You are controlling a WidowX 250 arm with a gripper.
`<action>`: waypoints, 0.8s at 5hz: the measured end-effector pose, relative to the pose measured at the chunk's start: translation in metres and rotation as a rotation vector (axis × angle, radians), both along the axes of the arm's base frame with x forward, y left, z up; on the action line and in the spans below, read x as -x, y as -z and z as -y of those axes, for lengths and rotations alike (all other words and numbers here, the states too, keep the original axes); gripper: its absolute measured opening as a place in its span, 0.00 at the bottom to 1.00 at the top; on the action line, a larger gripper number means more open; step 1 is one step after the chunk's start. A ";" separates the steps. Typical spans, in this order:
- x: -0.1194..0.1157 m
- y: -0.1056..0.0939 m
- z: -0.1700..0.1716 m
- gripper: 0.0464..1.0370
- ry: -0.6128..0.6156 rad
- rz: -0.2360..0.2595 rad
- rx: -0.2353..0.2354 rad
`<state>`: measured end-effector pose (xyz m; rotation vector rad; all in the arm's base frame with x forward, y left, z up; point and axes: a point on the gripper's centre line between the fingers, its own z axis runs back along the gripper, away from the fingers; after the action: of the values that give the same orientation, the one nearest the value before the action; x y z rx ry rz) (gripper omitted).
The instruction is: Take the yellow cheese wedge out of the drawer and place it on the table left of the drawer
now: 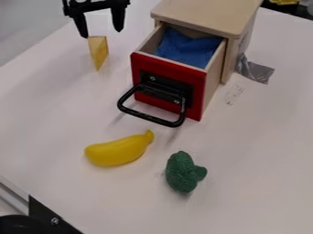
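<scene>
Looking toward eleven o'clock, we see the gripper (101, 34) with its fingers spread wide, nothing held between them. Just below them sits the yellow wedge (98, 51), its top near one fingertip; whether they touch, we cannot tell. At twelve we find the pulled-out drawer (168, 83), blue cloth (188, 48) inside, then the banana (117, 151) at seven and the broccoli (181, 172) at five.
</scene>
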<state>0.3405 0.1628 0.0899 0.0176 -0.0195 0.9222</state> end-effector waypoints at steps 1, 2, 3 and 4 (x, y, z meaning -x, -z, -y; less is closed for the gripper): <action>-0.001 -0.005 0.026 0.96 0.079 0.018 -0.013; 0.006 -0.014 0.044 0.96 0.133 0.031 -0.020; 0.011 -0.020 0.064 0.96 0.194 0.050 -0.014; 0.013 -0.026 0.070 0.96 0.211 0.065 -0.008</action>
<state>0.3277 0.0929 0.1159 -0.0067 -0.0843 0.7114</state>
